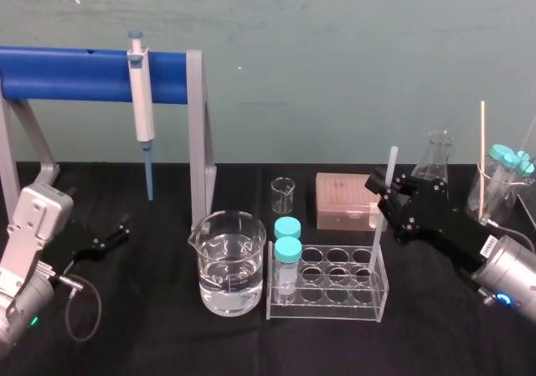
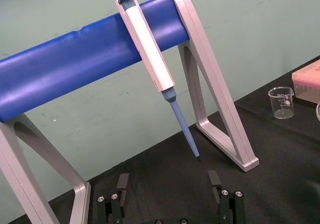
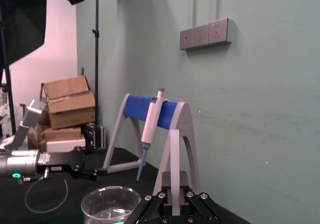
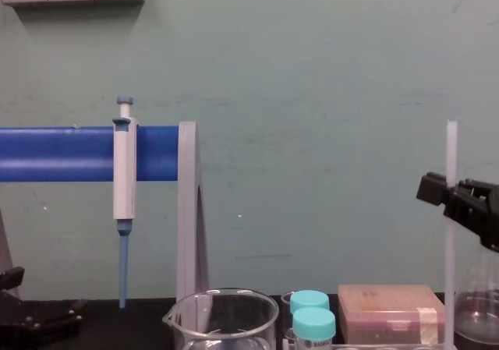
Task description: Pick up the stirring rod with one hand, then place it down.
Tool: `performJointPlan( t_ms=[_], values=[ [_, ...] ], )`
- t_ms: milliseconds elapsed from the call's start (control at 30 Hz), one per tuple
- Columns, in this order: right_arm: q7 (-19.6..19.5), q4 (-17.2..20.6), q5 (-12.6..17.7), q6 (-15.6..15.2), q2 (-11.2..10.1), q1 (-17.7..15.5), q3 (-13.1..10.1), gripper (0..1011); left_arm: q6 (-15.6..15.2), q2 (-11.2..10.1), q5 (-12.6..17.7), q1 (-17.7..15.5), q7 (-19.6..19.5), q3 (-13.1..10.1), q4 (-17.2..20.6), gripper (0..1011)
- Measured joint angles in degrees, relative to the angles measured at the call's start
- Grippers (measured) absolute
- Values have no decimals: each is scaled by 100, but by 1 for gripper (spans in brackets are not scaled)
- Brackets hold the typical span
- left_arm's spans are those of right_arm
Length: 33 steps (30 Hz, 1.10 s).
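At three o'clock on the table [image 1: 159, 342]: right gripper [image 1: 383, 196] clamped on stirring rod [image 1: 377, 238], upright, lower end at tube rack's [image 1: 327, 311] three o'clock side. Risk: lowering snags rod on rack, tipping it. Left gripper [image 1: 121, 229] parked at nine o'clock, fingers spread.

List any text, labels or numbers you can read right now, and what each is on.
No text can be read.
White sticker on the right arm, behind the right gripper holding the stirring rod: too small.
Markings on the small beaker: blurred.
Print on the capped tube: cut off at the frame edge.
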<state>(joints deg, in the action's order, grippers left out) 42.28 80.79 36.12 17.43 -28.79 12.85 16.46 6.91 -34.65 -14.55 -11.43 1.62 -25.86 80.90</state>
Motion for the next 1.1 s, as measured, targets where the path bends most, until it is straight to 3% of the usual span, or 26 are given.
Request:
performJointPlan(
  t_ms=[433, 1100],
  values=[
    [62, -427, -81, 223, 154, 98, 124, 72, 0, 0, 0, 0, 0, 0, 0, 1000],
    [25, -982, -380, 253, 322, 178, 332, 72, 0, 0, 0, 0, 0, 0, 0, 1000]
  ],
)
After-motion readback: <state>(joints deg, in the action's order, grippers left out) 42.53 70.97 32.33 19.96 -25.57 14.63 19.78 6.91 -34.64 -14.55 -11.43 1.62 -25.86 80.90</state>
